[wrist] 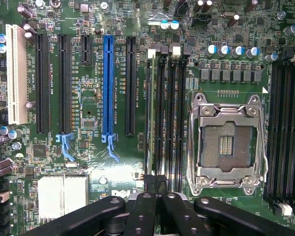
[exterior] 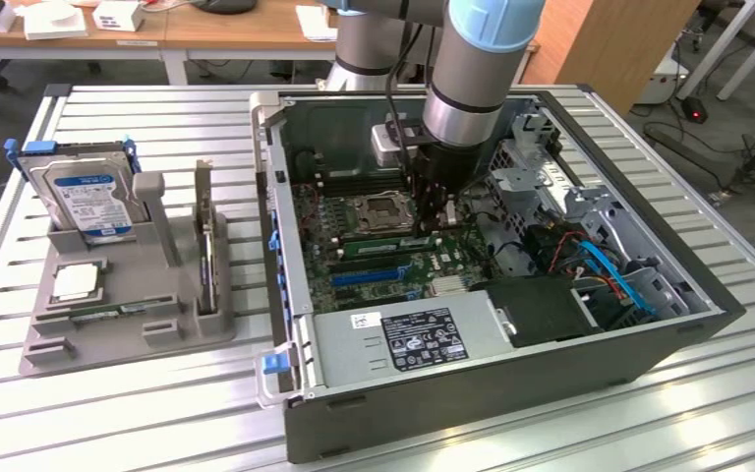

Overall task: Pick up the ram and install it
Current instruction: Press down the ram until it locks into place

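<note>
We see the ram [wrist: 150,113], a long, thin green circuit-board stick, edge-on and standing in the black memory slot farthest from the square silver processor socket [wrist: 226,142], in the bank of slots on the socket's expansion-slot side. It runs parallel to the socket's edge, with the empty black slots of that bank lying between it and the socket.

The arm's black fingers [wrist: 151,186] are pressed together with no gap between them. Their tips sit over one end of that slot bank, just beside a corner of the socket. We cannot tell whether they touch the ram's end.

Beyond the ram, farther from the socket, lie a black expansion slot, then a long blue expansion slot [wrist: 108,83], then more black slots and, farthest out, a white slot [wrist: 17,73]. A ribbed silver heat sink [wrist: 64,194] sits near the ends of those slots.

In the exterior view the grey-and-blue robot arm [exterior: 483,59] reaches down into the open grey metal computer case [exterior: 483,393], just beside the socket. A silver power supply box [exterior: 404,339] with a white label lies in the case, near the socket. Well apart from the socket, outside the case, a grey plastic holder [exterior: 129,315] carries a silver-and-blue hard drive [exterior: 89,197] standing upright. Case and holder both rest on the slatted metal table [exterior: 154,413].
</note>
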Available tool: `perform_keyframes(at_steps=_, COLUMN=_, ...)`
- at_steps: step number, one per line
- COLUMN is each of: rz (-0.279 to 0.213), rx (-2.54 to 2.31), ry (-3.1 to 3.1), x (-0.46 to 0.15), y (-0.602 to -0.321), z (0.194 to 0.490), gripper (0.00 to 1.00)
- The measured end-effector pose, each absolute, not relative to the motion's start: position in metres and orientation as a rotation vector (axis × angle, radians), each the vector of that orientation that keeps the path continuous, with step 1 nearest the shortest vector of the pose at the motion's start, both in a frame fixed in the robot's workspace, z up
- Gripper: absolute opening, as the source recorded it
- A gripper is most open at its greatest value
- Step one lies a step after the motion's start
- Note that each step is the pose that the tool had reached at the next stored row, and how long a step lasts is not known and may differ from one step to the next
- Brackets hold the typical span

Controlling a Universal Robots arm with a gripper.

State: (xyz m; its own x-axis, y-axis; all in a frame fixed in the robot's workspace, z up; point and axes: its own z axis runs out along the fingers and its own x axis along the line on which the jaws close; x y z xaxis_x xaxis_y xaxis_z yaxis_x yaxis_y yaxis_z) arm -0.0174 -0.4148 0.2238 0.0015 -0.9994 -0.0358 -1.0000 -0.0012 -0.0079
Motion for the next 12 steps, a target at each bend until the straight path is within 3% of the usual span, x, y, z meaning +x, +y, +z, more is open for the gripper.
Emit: perform_keyframes(at_steps=12, rz=0.030, rx=-2.201, ry=2.198, x=-0.017, y=-0.415, z=0.235, gripper=0.09)
